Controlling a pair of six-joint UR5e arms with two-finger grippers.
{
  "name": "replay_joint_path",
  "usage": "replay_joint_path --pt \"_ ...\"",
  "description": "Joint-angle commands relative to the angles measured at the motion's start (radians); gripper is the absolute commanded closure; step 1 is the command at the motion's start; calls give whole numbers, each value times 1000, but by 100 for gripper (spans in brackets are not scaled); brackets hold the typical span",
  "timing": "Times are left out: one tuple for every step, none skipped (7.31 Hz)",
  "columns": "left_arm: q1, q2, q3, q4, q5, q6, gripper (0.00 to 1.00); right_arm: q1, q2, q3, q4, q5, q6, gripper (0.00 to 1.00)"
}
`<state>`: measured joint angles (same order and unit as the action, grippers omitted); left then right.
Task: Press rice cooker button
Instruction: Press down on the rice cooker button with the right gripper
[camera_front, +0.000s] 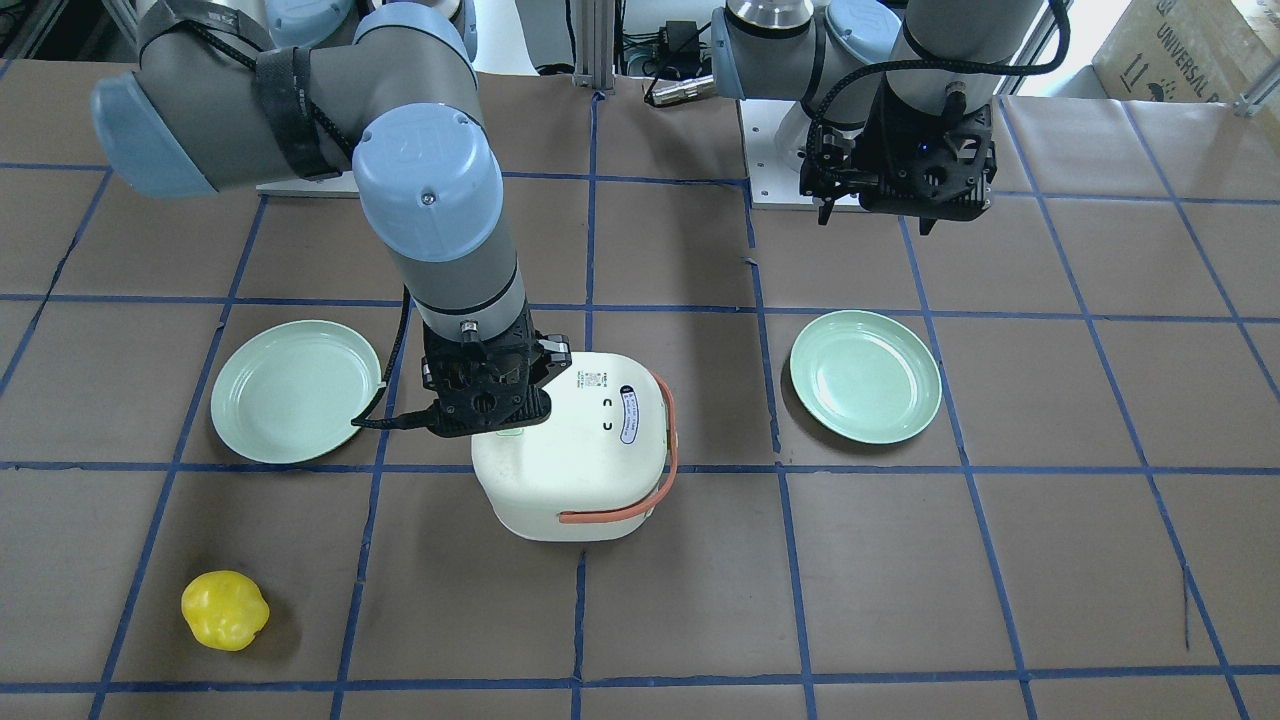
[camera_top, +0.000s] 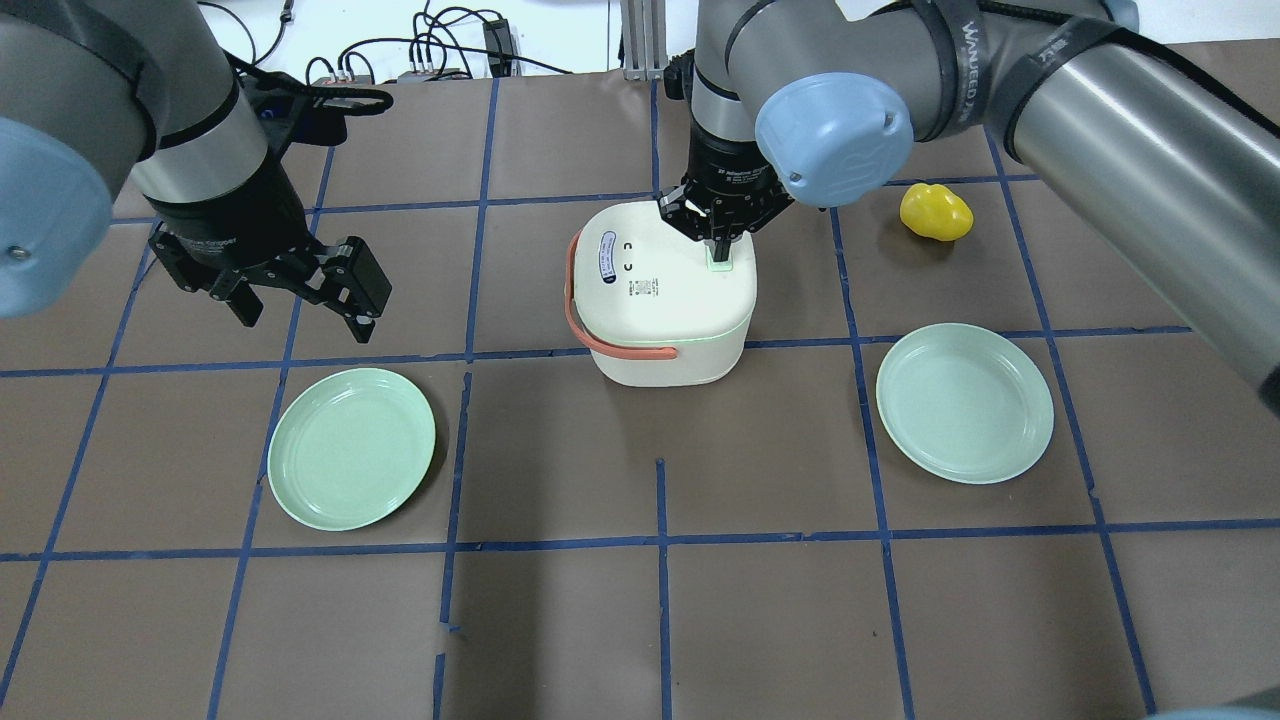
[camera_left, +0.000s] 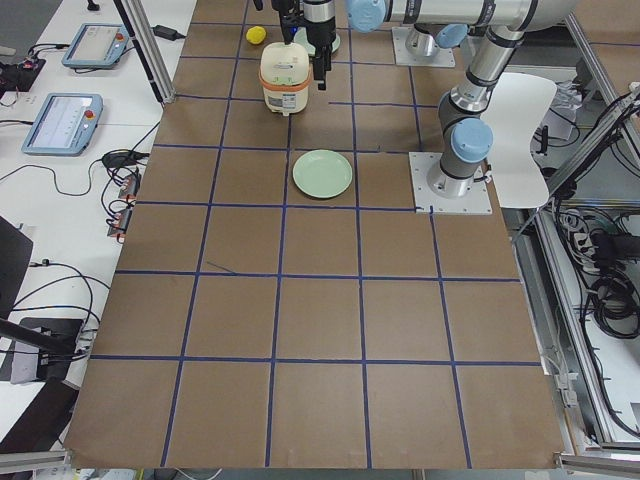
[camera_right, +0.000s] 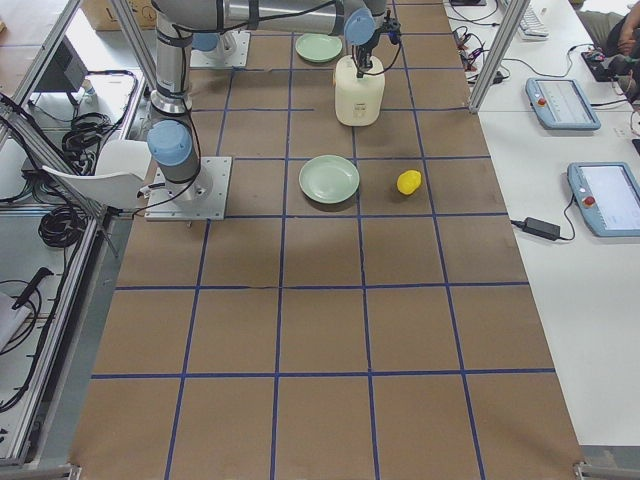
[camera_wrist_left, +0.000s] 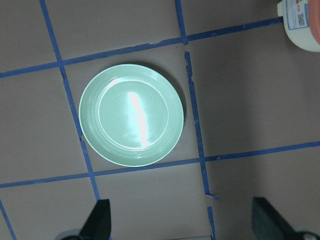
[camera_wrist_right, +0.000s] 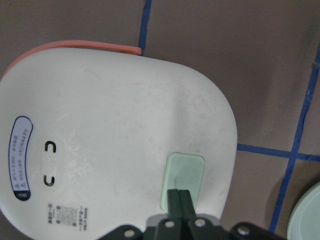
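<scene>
A white rice cooker (camera_top: 660, 300) with an orange handle (camera_top: 600, 340) stands mid-table; it also shows in the front view (camera_front: 590, 450). Its pale green button (camera_wrist_right: 182, 180) sits on the lid and shows in the overhead view (camera_top: 719, 265). My right gripper (camera_wrist_right: 179, 202) is shut, its fingertips together on the button; it also shows from overhead (camera_top: 718, 245). My left gripper (camera_top: 300, 300) is open and empty, hovering above the table away from the cooker, over a green plate (camera_wrist_left: 131, 115).
Two pale green plates lie on the table, one to the left (camera_top: 352, 447) and one to the right (camera_top: 965, 402). A yellow pepper-like object (camera_top: 935, 211) lies beyond the cooker. Blue tape lines grid the brown table.
</scene>
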<state>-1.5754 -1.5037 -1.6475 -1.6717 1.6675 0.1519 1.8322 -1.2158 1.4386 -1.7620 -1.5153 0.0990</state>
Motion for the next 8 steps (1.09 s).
replay_joint_path --pt "0 0 0 0 0 0 0 -1 5 -1 -2 1 -1 94" --pt "0 -1 0 0 0 0 0 -4 9 -1 -4 1 -4 94" --pt "0 0 0 1 0 0 0 -7 19 -3 -7 3 -5 94" --pt "0 0 0 0 0 0 0 -8 22 -4 -8 3 -5 94" --pt "0 0 0 0 0 0 0 -8 22 -3 -8 3 -7 94" --pt "0 0 0 0 0 0 0 -8 22 -3 -8 3 -7 94" --pt "0 0 0 1 1 0 0 -8 22 -1 -10 3 -5 94" --pt "0 0 0 0 0 0 0 -8 27 -3 -8 3 -7 94"
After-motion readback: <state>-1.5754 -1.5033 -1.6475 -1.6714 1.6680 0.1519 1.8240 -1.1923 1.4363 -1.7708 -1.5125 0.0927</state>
